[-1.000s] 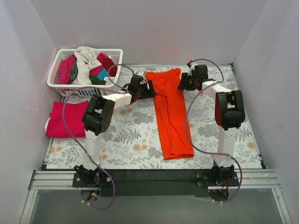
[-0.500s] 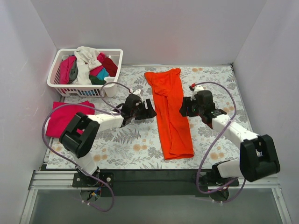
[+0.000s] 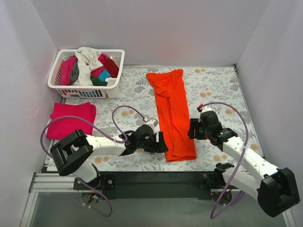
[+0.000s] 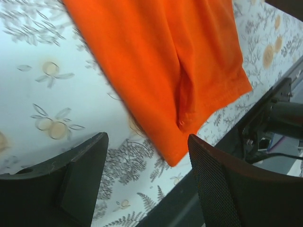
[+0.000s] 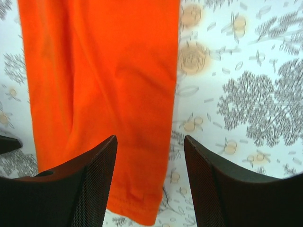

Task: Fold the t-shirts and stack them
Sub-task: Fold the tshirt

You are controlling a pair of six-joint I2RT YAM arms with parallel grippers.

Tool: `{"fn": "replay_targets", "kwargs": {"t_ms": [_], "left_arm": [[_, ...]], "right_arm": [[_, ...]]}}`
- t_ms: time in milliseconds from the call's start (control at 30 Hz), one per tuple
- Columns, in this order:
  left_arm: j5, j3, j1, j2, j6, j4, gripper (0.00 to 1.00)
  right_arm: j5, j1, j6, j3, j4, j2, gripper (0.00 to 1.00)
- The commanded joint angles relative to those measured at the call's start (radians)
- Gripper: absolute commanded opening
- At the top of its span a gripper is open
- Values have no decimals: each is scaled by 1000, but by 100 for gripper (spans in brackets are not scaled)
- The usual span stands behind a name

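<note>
The bright orange cloth t-shirt (image 3: 173,113), folded into a long strip, lies flat on the floral-patterned counter (image 3: 213,85). The left jaws and right jaws, both spread wide, flank its near end.

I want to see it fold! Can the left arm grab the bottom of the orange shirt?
Probably yes. The left gripper is open right beside the orange shirt, at its near hem, with nothing between them.
</note>
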Motion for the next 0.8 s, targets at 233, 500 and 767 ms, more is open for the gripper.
{"fn": "replay_targets", "kwargs": {"t_ms": [233, 500, 767], "left_arm": [[-48, 39, -97, -7, -59, -92, 63], [-62, 74, -160, 40, -73, -108, 59], [-114, 98, -196, 83, -70, -154, 47]], "right_arm": [[10, 93, 159, -68, -183, -82, 56], [67, 189, 251, -74, -223, -89, 56], [83, 256, 330, -119, -254, -132, 55]]}}
